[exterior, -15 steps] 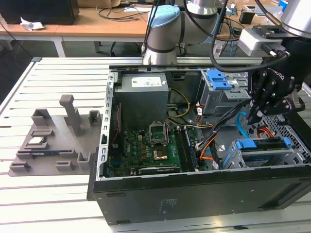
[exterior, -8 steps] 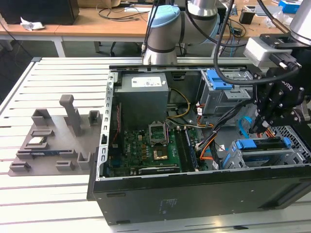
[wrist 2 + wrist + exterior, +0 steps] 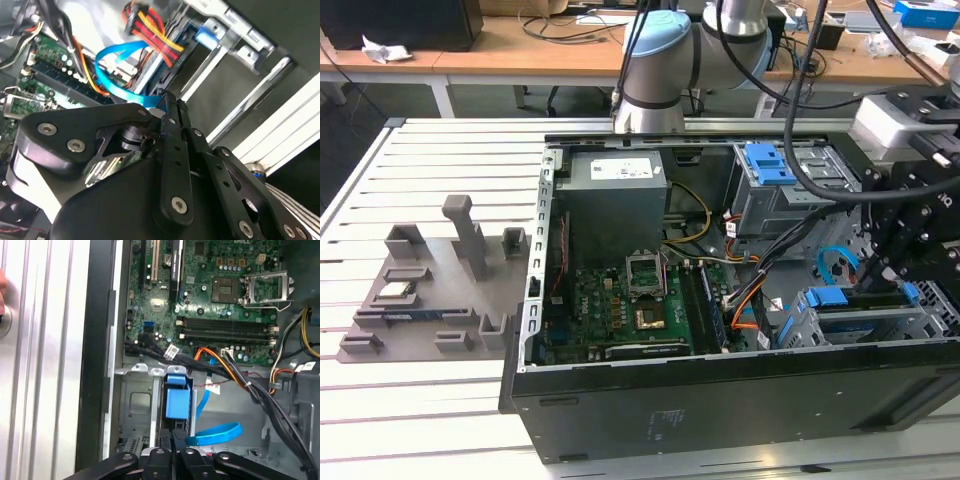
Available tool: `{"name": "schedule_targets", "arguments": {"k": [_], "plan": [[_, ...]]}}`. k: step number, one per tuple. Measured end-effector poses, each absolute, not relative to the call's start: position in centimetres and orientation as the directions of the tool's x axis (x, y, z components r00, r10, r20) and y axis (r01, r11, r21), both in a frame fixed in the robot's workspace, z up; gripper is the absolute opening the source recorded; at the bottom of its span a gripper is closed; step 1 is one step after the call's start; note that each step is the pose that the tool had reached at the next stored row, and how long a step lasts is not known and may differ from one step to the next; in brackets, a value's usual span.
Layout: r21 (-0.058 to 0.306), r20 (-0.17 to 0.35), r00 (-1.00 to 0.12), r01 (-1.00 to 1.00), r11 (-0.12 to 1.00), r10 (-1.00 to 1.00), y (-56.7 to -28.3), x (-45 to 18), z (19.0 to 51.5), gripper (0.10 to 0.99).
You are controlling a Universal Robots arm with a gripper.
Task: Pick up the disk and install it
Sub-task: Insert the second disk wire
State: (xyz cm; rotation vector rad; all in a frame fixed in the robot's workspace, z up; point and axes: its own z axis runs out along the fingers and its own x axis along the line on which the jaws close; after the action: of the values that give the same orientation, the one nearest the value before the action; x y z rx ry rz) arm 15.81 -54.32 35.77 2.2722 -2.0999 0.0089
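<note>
The disk point(image 3: 865, 300) stands on edge in the grey drive cage point(image 3: 800, 325) at the front corner of the open computer case, on the exterior view's right. Its bright blue frame point(image 3: 177, 401) shows at the cage's mouth in the first wrist view. My gripper point(image 3: 885, 272) hangs directly over the disk. The fingers lie almost together in both wrist views, the gripper point(image 3: 172, 436) point(image 3: 171, 102) closed, tips at the disk's upper edge. Whether they press on it I cannot tell.
The case holds a green motherboard point(image 3: 620, 310), a grey power supply box point(image 3: 617, 190) and a blue-handled drive bay point(image 3: 770, 165). A loose blue ribbon cable point(image 3: 215, 434) and orange-and-black wire bundles point(image 3: 235, 375) run beside the cage. A grey fixture plate point(image 3: 430, 290) lies on the exterior view's left.
</note>
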Motion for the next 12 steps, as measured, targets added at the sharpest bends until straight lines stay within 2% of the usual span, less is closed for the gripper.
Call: {"name": "schedule_targets", "arguments": {"k": [5,12], "plan": [[0.031,0.037,0.079,-0.996,-0.078,-0.996,-55.9,16.2,35.4,0.157],[0.031,0.037,0.079,-0.996,-0.078,-0.996,-55.1,16.9,35.1,0.157]]}}
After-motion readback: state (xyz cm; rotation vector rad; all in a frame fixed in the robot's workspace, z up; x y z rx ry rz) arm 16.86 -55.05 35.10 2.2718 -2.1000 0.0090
